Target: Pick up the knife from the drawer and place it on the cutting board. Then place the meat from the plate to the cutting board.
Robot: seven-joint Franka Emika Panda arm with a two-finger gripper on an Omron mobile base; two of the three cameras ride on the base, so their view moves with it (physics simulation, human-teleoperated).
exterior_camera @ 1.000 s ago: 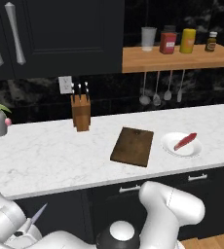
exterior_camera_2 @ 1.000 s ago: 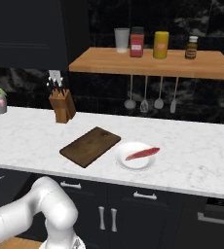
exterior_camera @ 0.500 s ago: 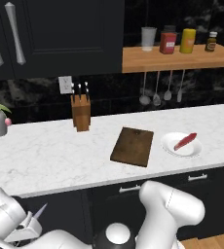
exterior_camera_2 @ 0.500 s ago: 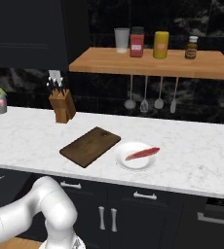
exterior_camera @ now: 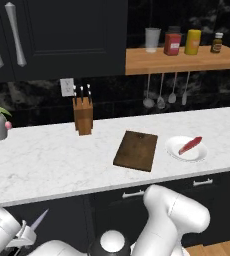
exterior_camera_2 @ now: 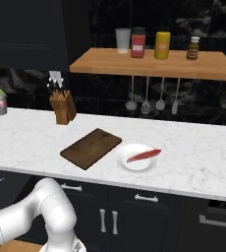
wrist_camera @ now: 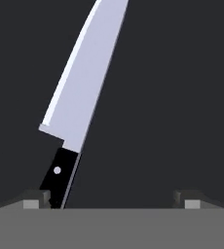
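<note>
The white arm folds low in front of the base, its wrist reaching down toward the lower left of the left base view. The hand (wrist_camera: 114, 199) has its two fingertips (wrist_camera: 36, 202) spread wide apart.

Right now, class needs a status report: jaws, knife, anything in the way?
jaws wide open, nothing clamped; knife handle beside one fingertip; meat on plate, beside cutting board.

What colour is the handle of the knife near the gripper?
Black, with a small pale rivet; the knife shows best in the hand view.
</note>
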